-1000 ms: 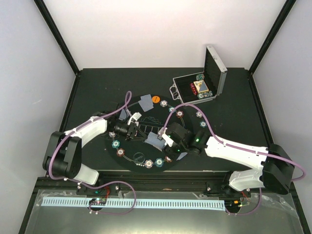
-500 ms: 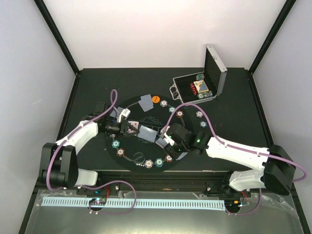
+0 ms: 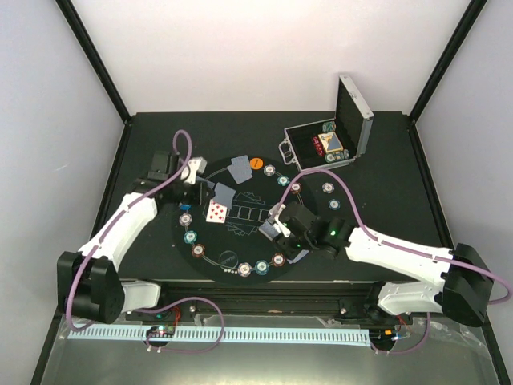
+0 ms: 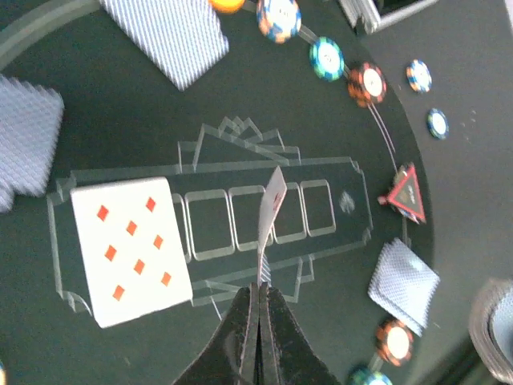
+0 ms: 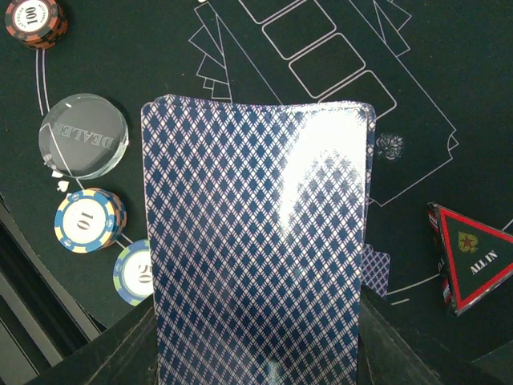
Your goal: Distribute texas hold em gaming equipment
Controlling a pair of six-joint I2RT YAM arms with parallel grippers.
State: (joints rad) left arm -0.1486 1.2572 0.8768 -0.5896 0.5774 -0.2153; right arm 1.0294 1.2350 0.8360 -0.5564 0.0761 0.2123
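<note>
My left gripper (image 4: 260, 290) is shut on one grey-blue-backed playing card (image 4: 271, 210), which I see edge-on above the mat's printed boxes. In the top view the left gripper (image 3: 208, 187) hangs over the mat's upper left. A face-up diamonds card (image 4: 128, 249) lies in the leftmost box. My right gripper (image 5: 256, 341) is shut on the deck of cards (image 5: 256, 233), held backs up over the mat's lower right (image 3: 278, 228). Face-down cards (image 4: 168, 32), an orange disc (image 3: 256, 163), poker chips (image 4: 327, 58) and the red triangle marker (image 5: 474, 257) lie around the mat.
The round black mat (image 3: 240, 241) fills the table's middle. The open silver case (image 3: 329, 144) with more chips stands at the back right. A clear dealer button (image 5: 82, 135) and chips (image 5: 88, 218) lie near the deck. The right arm's cable arcs over the mat's right side.
My left gripper has carried its card from beside the deck up and left across the mat, and the face-up diamonds card now shows. The right gripper with the deck barely moved.
</note>
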